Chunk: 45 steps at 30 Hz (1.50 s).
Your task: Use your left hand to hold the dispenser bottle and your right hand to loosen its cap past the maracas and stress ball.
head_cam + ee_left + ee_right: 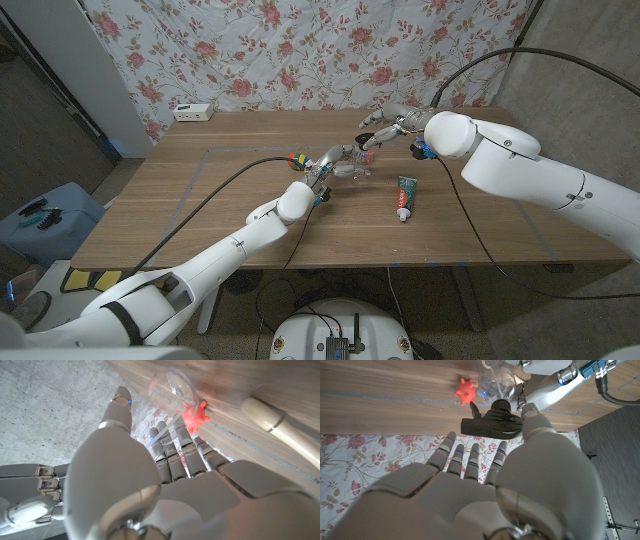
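Clear plastic bottle (352, 165) is standing upright mid-table, w/ left hand (330, 163) gripping it, fingers (172, 452) curling round. Right hand (385, 124) is hovering just behind it, fingers (465, 460) spread, holding nothing. Red spiky ball (465, 391) is sitting beside bottle.

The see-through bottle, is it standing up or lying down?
Standing up. The clear bottle stands upright on the wooden table, held by the left hand. In the left wrist view its round end faces the camera beside the red spiky ball.
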Tool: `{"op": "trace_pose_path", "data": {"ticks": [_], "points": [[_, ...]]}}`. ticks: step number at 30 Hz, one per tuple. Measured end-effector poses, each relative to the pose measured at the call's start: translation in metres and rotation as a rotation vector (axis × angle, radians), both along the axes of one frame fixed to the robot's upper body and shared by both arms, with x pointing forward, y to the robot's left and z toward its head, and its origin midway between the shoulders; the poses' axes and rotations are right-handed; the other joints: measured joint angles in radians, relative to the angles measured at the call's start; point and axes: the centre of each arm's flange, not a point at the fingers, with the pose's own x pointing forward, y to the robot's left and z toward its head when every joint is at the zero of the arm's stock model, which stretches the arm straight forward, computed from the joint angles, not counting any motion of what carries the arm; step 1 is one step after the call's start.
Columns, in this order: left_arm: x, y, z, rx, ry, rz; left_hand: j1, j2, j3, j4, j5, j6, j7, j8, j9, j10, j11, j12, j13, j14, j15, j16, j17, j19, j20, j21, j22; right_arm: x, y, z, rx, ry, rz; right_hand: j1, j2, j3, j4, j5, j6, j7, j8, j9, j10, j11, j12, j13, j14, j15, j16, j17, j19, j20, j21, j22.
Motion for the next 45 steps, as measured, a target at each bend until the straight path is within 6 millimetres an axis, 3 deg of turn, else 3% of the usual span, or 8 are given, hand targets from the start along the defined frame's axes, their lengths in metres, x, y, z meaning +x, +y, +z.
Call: {"op": "trace_pose_path", "data": {"ticks": [8, 15, 23, 30, 36, 45], "points": [[0.000, 0.000, 0.000, 0.004, 0.000, -0.003, 0.000, 0.000, 0.002, -0.002, 0.000, 0.000, 0.000, 0.000, 0.000, 0.000, 0.000, 0.000, 0.000, 0.000, 0.000, -0.002, 0.000, 0.000, 0.000, 0.000, 0.000, -0.004, 0.005, -0.001, -0.035, -0.023, -0.028, -0.050, -0.014, -0.016, 0.007, 0.005, -0.011, 0.004, 0.000, -0.005, 0.074, -0.060, 0.012, 0.005, 0.057, -0.046, 0.015, -0.003, 0.025, 0.010, 0.005, 0.000], [0.000, 0.000, 0.000, 0.007, 0.001, -0.004, 0.000, 0.000, 0.004, -0.004, 0.000, 0.000, 0.000, -0.001, 0.000, -0.001, -0.001, 0.000, 0.000, 0.000, 0.000, -0.003, 0.000, 0.000, 0.000, 0.000, 0.000, -0.006, 0.008, -0.002, -0.058, -0.043, -0.046, -0.060, -0.017, -0.021, 0.004, 0.005, -0.028, 0.068, -0.007, -0.009, 0.103, -0.100, 0.012, 0.005, 0.082, -0.068, 0.015, -0.007, 0.045, 0.004, 0.005, 0.000], [0.000, 0.000, 0.000, 0.007, 0.001, -0.004, 0.000, 0.000, 0.004, -0.004, 0.000, 0.000, 0.000, -0.003, 0.000, 0.000, 0.000, 0.000, 0.000, 0.000, 0.000, -0.003, -0.001, 0.000, 0.000, 0.000, 0.000, -0.007, 0.010, -0.003, -0.090, -0.066, -0.067, -0.062, -0.020, -0.021, -0.010, 0.013, -0.019, 0.088, -0.007, -0.010, 0.149, -0.145, 0.020, 0.002, 0.118, -0.111, 0.015, -0.012, 0.064, -0.015, 0.005, 0.000], [0.000, 0.001, 0.000, 0.006, 0.002, -0.004, 0.000, 0.000, 0.004, -0.004, 0.000, 0.000, 0.000, -0.003, 0.000, 0.000, 0.000, 0.000, 0.000, 0.000, 0.000, -0.002, -0.001, 0.000, 0.000, 0.000, 0.000, -0.007, 0.012, -0.004, -0.128, -0.098, -0.091, -0.064, -0.036, -0.021, -0.024, 0.019, 0.012, 0.079, 0.004, -0.014, 0.226, -0.158, 0.029, 0.002, 0.167, -0.157, 0.023, -0.016, 0.087, -0.046, 0.005, -0.002], [0.000, 0.001, 0.000, 0.005, 0.003, -0.004, 0.000, 0.000, 0.004, -0.004, 0.000, 0.000, 0.000, 0.000, 0.000, 0.000, 0.000, -0.001, 0.000, 0.000, 0.000, 0.001, 0.000, 0.000, 0.000, 0.000, 0.000, -0.005, 0.015, -0.007, -0.149, -0.126, -0.107, -0.064, -0.044, -0.022, -0.025, 0.019, 0.042, 0.077, 0.012, -0.014, 0.259, -0.170, 0.034, 0.002, 0.191, -0.155, 0.029, -0.016, 0.080, -0.067, 0.005, -0.002], [0.001, 0.001, 0.000, 0.004, 0.005, -0.001, 0.000, 0.000, 0.004, -0.004, 0.000, 0.000, 0.000, 0.000, 0.000, 0.000, 0.000, -0.003, 0.000, 0.000, 0.000, 0.001, 0.000, 0.000, 0.000, 0.000, 0.000, -0.001, 0.016, -0.010, -0.178, -0.159, -0.133, -0.066, -0.053, -0.022, -0.033, 0.019, 0.077, 0.070, 0.023, -0.014, 0.308, -0.180, 0.038, 0.002, 0.208, -0.156, 0.029, -0.021, 0.073, -0.074, 0.000, -0.002]]}}
